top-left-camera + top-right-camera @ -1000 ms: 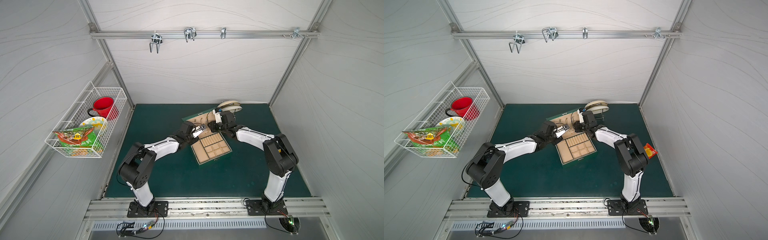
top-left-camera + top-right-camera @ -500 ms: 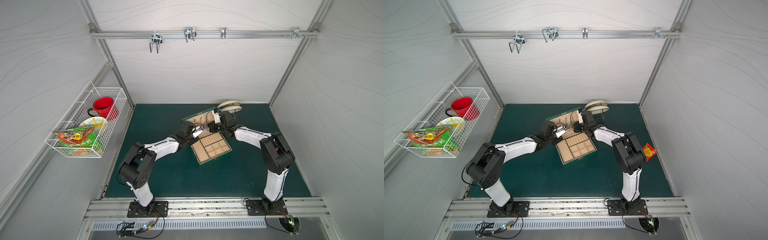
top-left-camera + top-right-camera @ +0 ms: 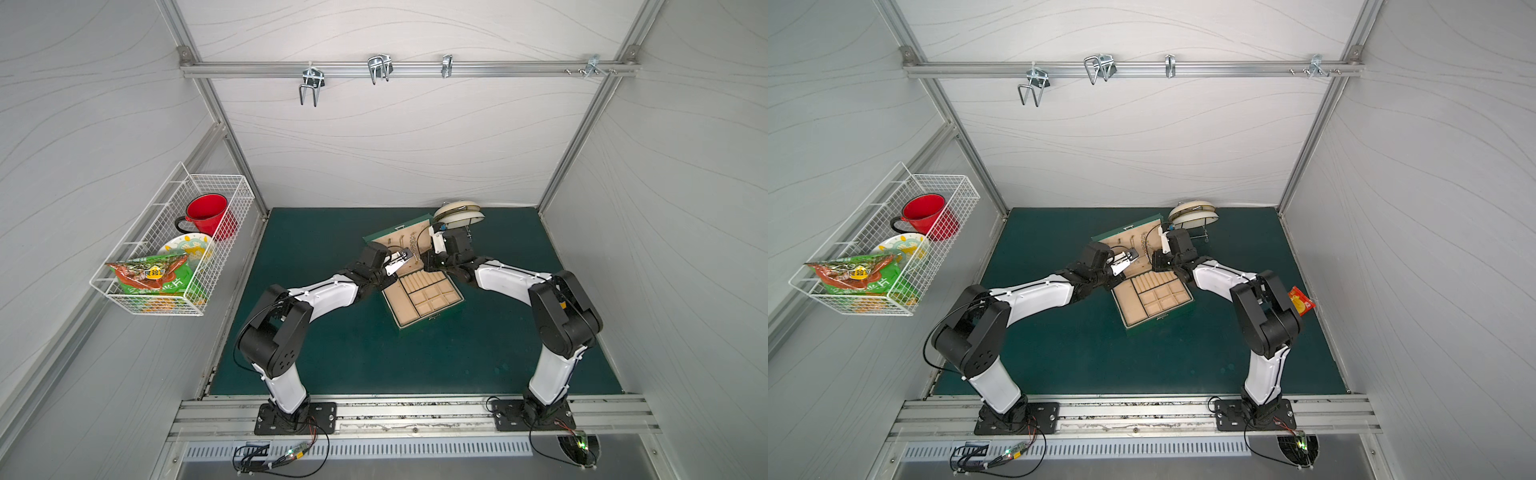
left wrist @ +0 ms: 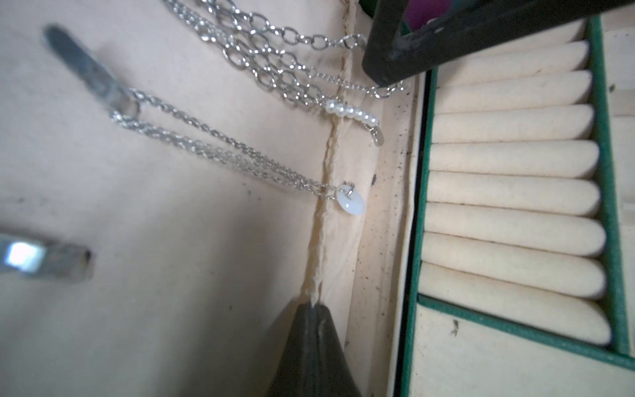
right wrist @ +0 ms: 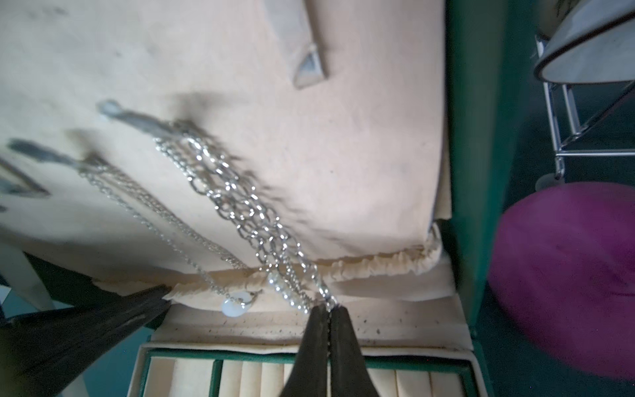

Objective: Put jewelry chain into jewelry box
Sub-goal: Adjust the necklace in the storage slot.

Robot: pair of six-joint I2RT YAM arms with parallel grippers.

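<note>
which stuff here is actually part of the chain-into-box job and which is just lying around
In the job: jewelry chain, hung in the lid; jewelry box; right gripper, shut on the chain's end; left gripper, pinching the lid's pocket edge.
Just lying about: finer chain, red mug, snack bag, stacked dishes.

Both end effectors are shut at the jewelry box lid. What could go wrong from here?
1. The right end effector pinches just the tip of the jewelry chain; it may slip out, or a pull may lift the chain off its hook.
2. The finer chain with the white disc hangs beside it and might snag.
3. The left end effector holds the pocket's gathered edge by its tips; that might slip free.
</note>
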